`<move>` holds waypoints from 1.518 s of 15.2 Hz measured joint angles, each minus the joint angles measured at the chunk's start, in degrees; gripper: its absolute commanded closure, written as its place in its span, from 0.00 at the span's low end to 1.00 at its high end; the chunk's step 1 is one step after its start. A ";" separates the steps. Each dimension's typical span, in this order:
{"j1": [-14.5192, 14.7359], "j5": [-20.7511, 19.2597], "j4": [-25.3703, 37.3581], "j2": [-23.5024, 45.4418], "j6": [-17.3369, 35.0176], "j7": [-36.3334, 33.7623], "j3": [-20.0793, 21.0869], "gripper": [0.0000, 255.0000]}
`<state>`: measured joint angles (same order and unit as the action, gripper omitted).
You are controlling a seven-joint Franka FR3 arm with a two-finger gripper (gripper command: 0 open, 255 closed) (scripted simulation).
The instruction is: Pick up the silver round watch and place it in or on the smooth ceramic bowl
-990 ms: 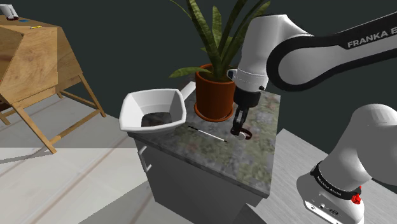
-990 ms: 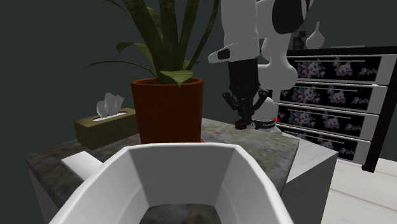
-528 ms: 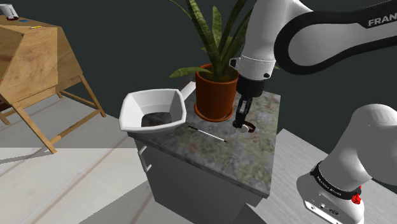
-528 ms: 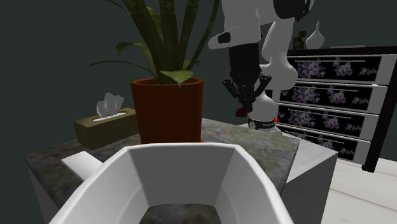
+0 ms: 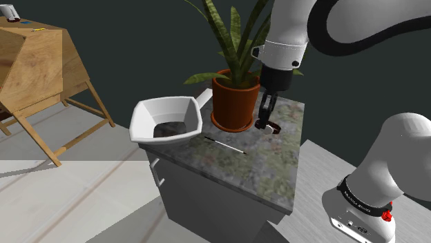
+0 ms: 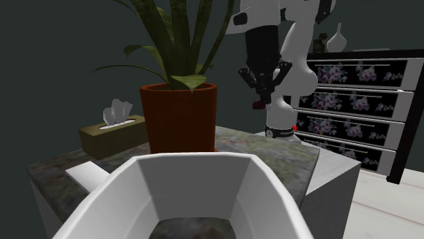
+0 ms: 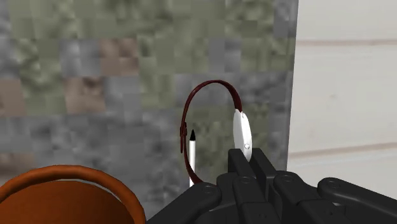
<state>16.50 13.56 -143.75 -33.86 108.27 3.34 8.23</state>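
My black gripper (image 5: 264, 124) is shut on the watch (image 5: 270, 127), a dark red strap loop with a silver round face. It hangs above the far end of the stone counter (image 5: 255, 166), beside the plant pot (image 5: 233, 100). In the wrist view the fingertips (image 7: 249, 156) pinch the watch (image 7: 242, 130) at its face, and the strap loop stands out ahead of them. The second exterior view shows the gripper (image 6: 259, 102) well above the countertop. The white angular bowl (image 5: 148, 107) sits at the counter's other end, at the shoulder view's left of the pot, and its inner wall (image 6: 197, 180) is closest in the second exterior view.
A thin white stick with a black tip (image 5: 224, 144) lies on the counter between bowl and gripper. The terracotta pot (image 6: 179, 115) with tall leaves stands between gripper and bowl. A tissue box (image 6: 112, 129), a floral drawer chest (image 6: 360, 102) and a wooden stand (image 5: 34, 62) surround the counter.
The gripper has risen from the countertop with the watch clasped in it and drifted slightly toward the counter's far edge. The bowl, stick and pot have stayed put.
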 measured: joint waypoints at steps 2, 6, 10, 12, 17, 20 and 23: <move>-0.06 -0.19 1.41 -0.22 -1.63 -0.22 -0.15 1.00; -0.16 -0.53 4.20 -0.73 -4.90 -0.64 -0.47 1.00; -0.33 -0.81 7.84 1.90 -5.85 -1.09 -0.31 1.00; -0.50 -1.08 12.03 6.60 -5.24 -1.73 0.29 1.00; -0.89 -2.25 22.53 17.90 -4.26 -3.25 1.50 1.00; -0.82 -3.31 30.07 25.00 -4.54 -4.75 2.35 1.00; -0.63 -4.62 38.19 31.96 -5.62 -6.14 2.92 1.00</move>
<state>15.87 8.94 -105.55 -1.90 102.66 -2.79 11.15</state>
